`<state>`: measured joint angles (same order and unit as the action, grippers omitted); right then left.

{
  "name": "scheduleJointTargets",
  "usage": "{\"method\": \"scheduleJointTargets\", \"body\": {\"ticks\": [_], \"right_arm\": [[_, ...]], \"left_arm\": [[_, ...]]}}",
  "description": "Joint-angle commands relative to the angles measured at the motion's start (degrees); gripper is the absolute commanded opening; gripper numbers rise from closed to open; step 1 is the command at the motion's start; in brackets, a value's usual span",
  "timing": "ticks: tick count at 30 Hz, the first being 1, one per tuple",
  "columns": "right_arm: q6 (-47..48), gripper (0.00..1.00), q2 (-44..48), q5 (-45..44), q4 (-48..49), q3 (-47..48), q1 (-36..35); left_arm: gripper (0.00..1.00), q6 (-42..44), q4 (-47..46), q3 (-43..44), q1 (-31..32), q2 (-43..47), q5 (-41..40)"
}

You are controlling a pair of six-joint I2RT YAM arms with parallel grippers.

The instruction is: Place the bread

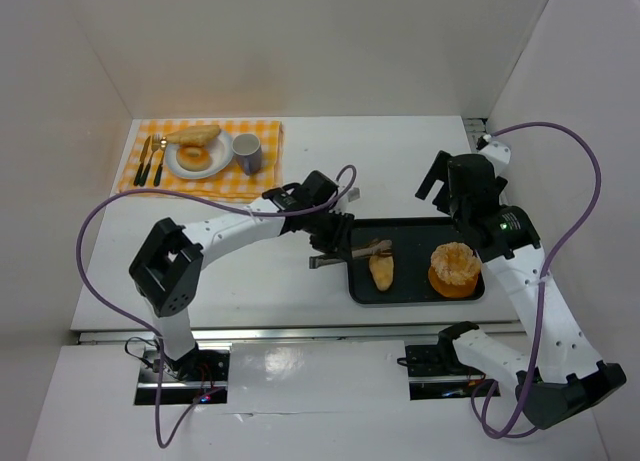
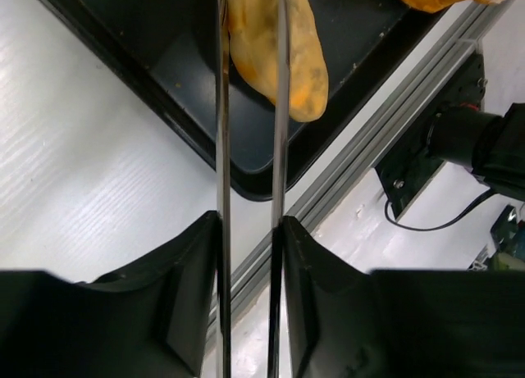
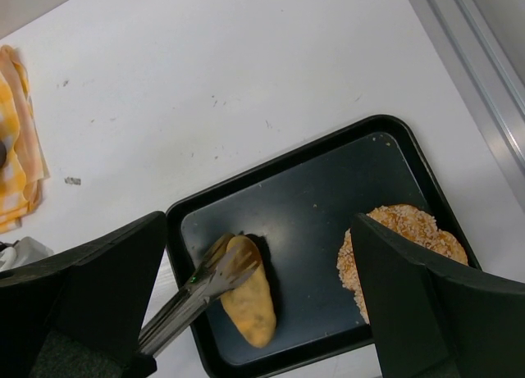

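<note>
Clenching a pair of metal tongs [image 2: 222, 107] between its fingers, the left claw [image 2: 250, 230] reached in over the left edge of the black tray [image 1: 415, 261] near the front of the white counter [image 1: 380, 151]. The tong arms straddled one oval roll [image 2: 303, 75] in the tray's left half, their tips pinched on its far end; whether the roll rested on the tray or hung just clear could not be told. A round orange pastry [image 1: 455, 269] sat in the tray's right half. The right claw [image 1: 438, 181] hovered above the tray, spread wide and holding nothing. Well apart at the far left, a yellow checked cloth [image 1: 265, 131] carried a plate [image 1: 228, 151] with the ring [image 1: 193, 158] and the other roll [image 1: 193, 135], a mug [image 1: 247, 153] to its right.
</note>
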<state>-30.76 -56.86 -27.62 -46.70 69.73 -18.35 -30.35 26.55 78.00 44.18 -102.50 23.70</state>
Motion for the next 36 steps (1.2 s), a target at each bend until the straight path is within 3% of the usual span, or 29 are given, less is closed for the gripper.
{"method": "scheduleJointTargets", "body": {"ticks": [1, 7, 10, 14, 17, 18, 25, 32, 36], "right_arm": [[0.5, 1.0, 0.1, -0.3, 1.4, -0.3, 0.3], [0.5, 1.0, 0.6, -0.3, 1.4, -0.8, 0.3], [0.5, 1.0, 0.6, -0.3, 1.4, -0.8, 0.3], [0.5, 1.0, 0.6, -1.5, 0.9, -0.3, 0.3], [0.5, 1.0, 0.6, -2.0, 0.9, -0.3, 0.3], [0.5, 1.0, 0.6, -2.0, 0.9, -0.3, 0.3], [0.5, 1.0, 0.1, -0.2, 2.0, -0.8, 0.3], [0.5, 1.0, -0.5, 0.4, 2.0, -0.8, 0.3], [0.5, 1.0, -1.1, 0.4, 2.0, -0.8, 0.3]], "left_arm": [[0.42, 0.8, -2.8, 4.1, 0.2, -0.6, 3.2], [0.08, 2.1, 3.1, 9.8, -0.9, 0.0, 1.7], [0.0, 3.5, 6.1, 14.2, -4.9, 3.2, 0.1], [0.0, 4.8, 11.3, 19.3, -14.9, 8.3, -4.4], [0.0, 3.6, 12.0, 20.0, -26.8, 13.7, -6.6], [0.0, 2.8, 11.3, 19.1, -32.9, 15.1, -7.3], [0.0, -9.3, -2.9, 5.6, -52.7, 25.1, -13.4], [0.0, -16.0, -10.4, -0.1, -54.9, 22.9, -20.3], [0.0, -18.7, -16.9, -7.7, -54.4, 24.0, -26.1]]}}
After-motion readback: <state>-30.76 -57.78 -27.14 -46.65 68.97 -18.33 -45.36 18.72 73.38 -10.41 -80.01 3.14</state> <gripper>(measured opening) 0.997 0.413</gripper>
